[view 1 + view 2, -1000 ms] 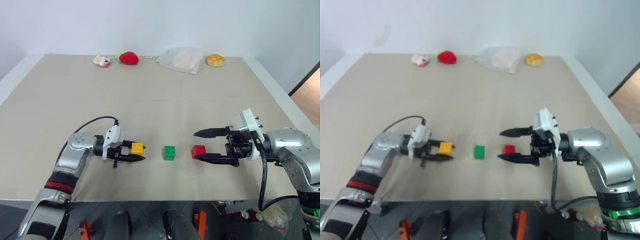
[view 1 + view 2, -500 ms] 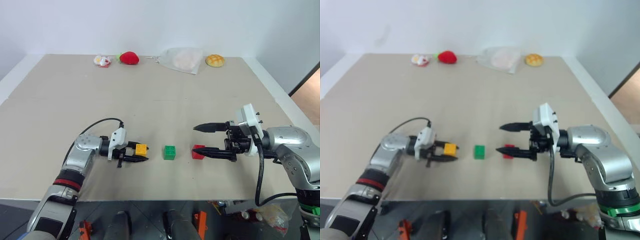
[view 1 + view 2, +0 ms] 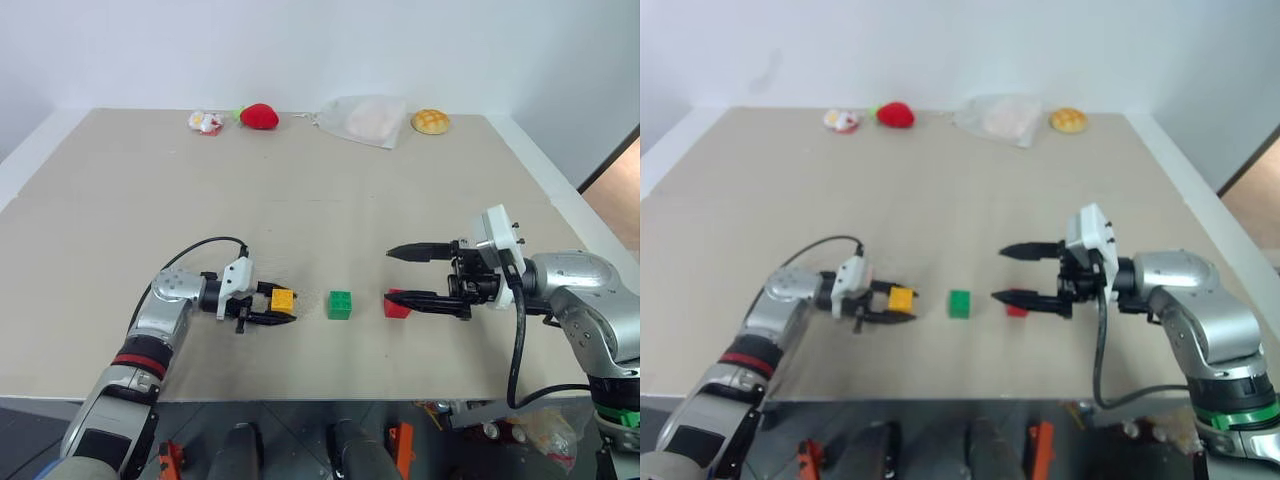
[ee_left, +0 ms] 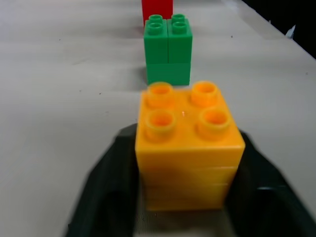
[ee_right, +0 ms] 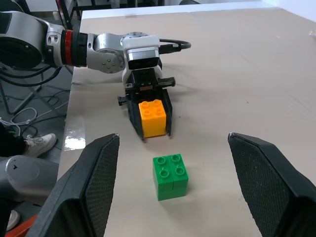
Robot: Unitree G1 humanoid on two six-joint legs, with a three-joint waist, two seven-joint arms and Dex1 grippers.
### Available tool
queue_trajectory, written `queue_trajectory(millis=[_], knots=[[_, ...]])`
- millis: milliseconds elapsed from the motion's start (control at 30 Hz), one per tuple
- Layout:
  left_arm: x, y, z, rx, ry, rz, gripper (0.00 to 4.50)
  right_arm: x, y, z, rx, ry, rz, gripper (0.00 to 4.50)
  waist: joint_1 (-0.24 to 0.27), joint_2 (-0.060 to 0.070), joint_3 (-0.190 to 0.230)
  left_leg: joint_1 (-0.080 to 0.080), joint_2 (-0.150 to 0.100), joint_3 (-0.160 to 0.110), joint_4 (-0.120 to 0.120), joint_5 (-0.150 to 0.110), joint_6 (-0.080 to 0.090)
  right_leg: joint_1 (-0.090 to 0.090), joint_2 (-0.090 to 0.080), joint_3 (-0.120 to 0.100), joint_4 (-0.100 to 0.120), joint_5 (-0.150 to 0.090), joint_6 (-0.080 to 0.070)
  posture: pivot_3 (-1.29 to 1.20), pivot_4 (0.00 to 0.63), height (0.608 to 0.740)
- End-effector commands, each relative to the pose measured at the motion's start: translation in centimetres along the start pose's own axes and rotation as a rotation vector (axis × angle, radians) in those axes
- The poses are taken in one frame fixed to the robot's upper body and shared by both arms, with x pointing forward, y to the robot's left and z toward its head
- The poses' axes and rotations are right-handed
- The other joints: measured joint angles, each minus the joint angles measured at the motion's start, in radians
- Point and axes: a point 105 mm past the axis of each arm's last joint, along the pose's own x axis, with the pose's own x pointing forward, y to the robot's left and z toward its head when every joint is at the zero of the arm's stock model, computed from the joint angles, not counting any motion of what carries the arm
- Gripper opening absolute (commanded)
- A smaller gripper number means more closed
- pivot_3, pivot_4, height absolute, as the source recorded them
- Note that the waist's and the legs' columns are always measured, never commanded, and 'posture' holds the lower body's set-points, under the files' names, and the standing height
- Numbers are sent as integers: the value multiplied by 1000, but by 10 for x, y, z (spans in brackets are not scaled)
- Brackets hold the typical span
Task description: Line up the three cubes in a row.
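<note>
**Yellow cube set down, row nearly complete**

A beige surface [image 3: 320, 200] under a plain white wall carried the action. Along the near edge, the three cubes sat almost in line: the yellow-orange cube [image 3: 283, 299] at nine o'clock of the green cube [image 3: 340, 305], the red cube [image 3: 397, 303] at its three o'clock. A second before, the left end effector [image 3: 268, 305] carried the yellow-orange cube farther out at nine o'clock; it had since moved in toward the green one, lowered it onto the surface, and its fingers had begun to part, though they flanked the cube so closely that contact could not be ruled out. That looked like the release, with little left but backing away. The right end effector [image 3: 402, 275] had stayed gaping wide and empty, held well above the surface. Far off at twelve o'clock lay a red plush strawberry [image 3: 259, 115], a bun [image 3: 430, 121] and a white bag [image 3: 365, 119]. No brand, label or writing was readable anywhere.
</note>
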Motion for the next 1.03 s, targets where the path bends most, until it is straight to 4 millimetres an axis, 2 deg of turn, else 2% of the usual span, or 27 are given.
queue_trajectory(millis=[33,100,267,400,433,500,567,733,800,900,1033], knots=[[-4,8,12,57,-28,45,3730,-1,-3,9,-39,-20,-8,3655,0,0,0,0,0,0,0,0,0,0,0,0,0,0,0,0,150,739],[-14,7,13,45,-20,51,4357,-1,-4,10,-41,-21,-9,3655,0,0,0,0,0,0,0,0,0,0,0,0,0,0,0,0,150,739],[-52,-7,19,28,41,39,4357,-5,-10,12,-53,-13,-10,3655,-6,0,0,1,1,0,-2,0,0,-1,1,0,0,0,-1,0,150,739],[-97,-21,28,7,108,87,4357,-15,-16,11,-57,15,-23,3655,-5,0,0,0,2,0,-4,0,0,-3,1,0,0,-1,-2,0,150,739],[-104,-23,30,2,116,100,4357,-17,-17,10,-56,21,-25,3655,-5,0,0,0,2,0,-4,0,0,-3,1,0,0,-2,-2,0,150,739],[-125,-28,40,-48,115,184,4357,-27,-19,0,-28,55,-55,3655,-4,0,0,0,2,1,-5,0,0,-4,0,0,0,-2,-3,0,150,739],[-142,-32,43,-104,145,304,4357,-43,-21,-24,17,122,-108,3655,-2,0,0,-1,3,2,-6,0,0,-6,-1,-1,0,-2,-3,0,150,739],[-153,-26,43,-196,138,589,4357,-73,-23,-68,106,220,-239,3655,3,0,0,-2,2,4,-6,0,-1,-6,-4,-1,0,-4,-2,0,150,739],[-154,-29,43,-238,137,641,4357,-83,-25,-77,138,230,-288,3655,1,0,0,-2,2,4,-5,0,-1,-6,-3,-1,0,-4,-2,0,150,739],[-155,-27,40,-279,116,733,4357,-89,-27,-81,157,211,-333,3655,-4,0,0,-1,2,6,-5,0,-1,-7,-3,-1,0,-3,-2,0,150,739],[-144,-28,45,-311,42,734,4357,-79,-29,-74,134,187,-313,3655,-5,0,0,2,3,5,-5,0,-1,-6,-1,-1,1,-1,-4,0,150,739]])
